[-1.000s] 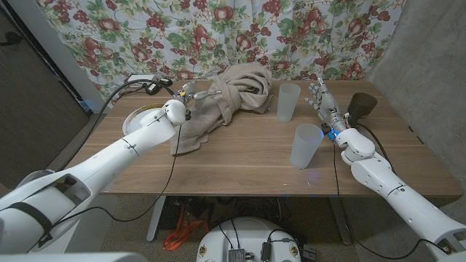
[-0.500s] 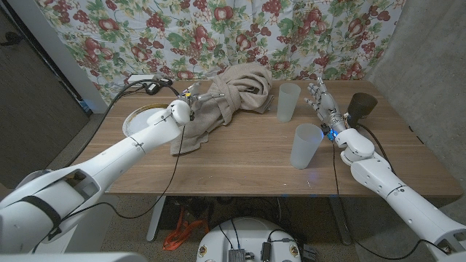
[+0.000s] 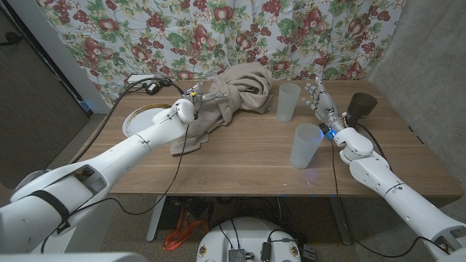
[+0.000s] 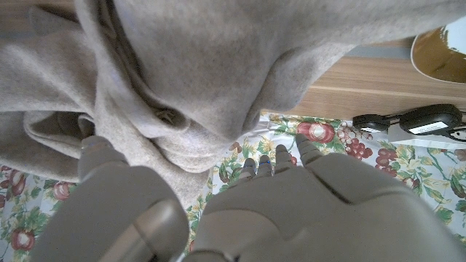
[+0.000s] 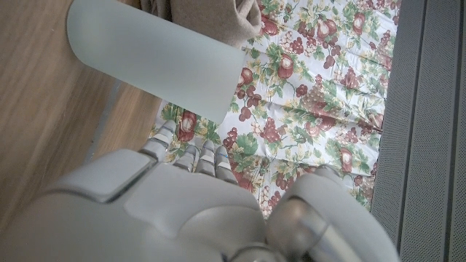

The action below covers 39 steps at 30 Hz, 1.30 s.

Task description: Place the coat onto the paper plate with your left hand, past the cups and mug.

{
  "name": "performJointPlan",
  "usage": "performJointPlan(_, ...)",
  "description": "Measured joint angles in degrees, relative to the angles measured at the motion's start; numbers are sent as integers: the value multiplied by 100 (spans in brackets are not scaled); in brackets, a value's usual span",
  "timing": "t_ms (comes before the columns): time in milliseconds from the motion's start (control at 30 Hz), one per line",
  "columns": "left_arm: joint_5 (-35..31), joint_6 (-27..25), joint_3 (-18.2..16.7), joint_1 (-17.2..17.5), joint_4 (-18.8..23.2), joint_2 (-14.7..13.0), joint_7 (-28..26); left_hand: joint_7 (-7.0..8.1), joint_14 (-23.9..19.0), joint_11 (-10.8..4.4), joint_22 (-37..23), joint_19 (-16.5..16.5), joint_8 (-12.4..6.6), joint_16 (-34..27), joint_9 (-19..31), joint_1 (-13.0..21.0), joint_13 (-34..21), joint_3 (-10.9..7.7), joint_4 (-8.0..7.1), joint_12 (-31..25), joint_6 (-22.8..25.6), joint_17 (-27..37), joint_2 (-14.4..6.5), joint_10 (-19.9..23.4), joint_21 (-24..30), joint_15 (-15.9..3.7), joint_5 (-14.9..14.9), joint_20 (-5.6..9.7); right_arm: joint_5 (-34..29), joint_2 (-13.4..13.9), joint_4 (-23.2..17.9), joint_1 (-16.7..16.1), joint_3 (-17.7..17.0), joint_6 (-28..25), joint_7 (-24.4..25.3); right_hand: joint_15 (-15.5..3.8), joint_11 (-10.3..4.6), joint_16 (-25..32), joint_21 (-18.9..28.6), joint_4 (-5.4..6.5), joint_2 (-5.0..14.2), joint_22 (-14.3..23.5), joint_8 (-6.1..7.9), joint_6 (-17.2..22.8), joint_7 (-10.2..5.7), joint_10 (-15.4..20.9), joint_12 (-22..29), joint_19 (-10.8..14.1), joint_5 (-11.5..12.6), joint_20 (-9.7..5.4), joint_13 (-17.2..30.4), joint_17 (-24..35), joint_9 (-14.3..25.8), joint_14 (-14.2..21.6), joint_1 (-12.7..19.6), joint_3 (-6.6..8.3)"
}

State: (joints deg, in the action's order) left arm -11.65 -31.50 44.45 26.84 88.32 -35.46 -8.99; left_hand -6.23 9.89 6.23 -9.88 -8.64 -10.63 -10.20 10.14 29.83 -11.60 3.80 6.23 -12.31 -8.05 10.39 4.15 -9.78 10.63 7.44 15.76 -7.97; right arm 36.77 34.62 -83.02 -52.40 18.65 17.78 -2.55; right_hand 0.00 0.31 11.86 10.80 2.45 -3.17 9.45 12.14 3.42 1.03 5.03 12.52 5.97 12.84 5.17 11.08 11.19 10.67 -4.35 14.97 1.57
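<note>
The head view is evenly lit and fairly bright, sharp across the table (image 3: 247, 156), with soft shadows under the coat (image 3: 222, 98) and the cups (image 3: 306, 145). A small blue glow shows at the base of the near cup. The dark wall at the left and the grey one at the right stay dim. In both wrist views the hands, left hand (image 4: 218, 211) and right hand (image 5: 196, 211), are blurred at close range; straight edges bend near the frame's corners

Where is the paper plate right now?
In the head view the paper plate sits on the table's left side near the far edge, just left of the coat, with the left hand reaching over the coat beside it.
</note>
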Motion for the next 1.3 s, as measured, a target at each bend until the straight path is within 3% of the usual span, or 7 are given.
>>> performJointPlan(600, -82, 133, 187, -223, -416, 255, 47, 30, -21, -22, 0, 20, 0, 0, 0, 61, 1, 0, 0, 0, -30, 0, -62, -23, 46, 21, 0, -105, 47, 64, -12, 28, -6, -55, -75, 0, -1, 0, 1, -24, -15, 0, 0, 71, 10, 60, 22, 19, 0, 19, 0, 1, 0, 0, -16, -23)
performJointPlan(1300, -221, 300, 352, -315, -718, 427, 90, 146, 1, -62, 0, -71, 1, -22, 1, 151, 2, -1, 0, 0, -20, 1, -151, -1, 13, 44, 0, -259, 83, 130, -149, -46, -51, -84, -82, -178, 30, 0, 3, 0, -37, 0, 0, 121, -1, 90, 21, 20, 0, 81, -1, 1, 1, 29, -37, -46)
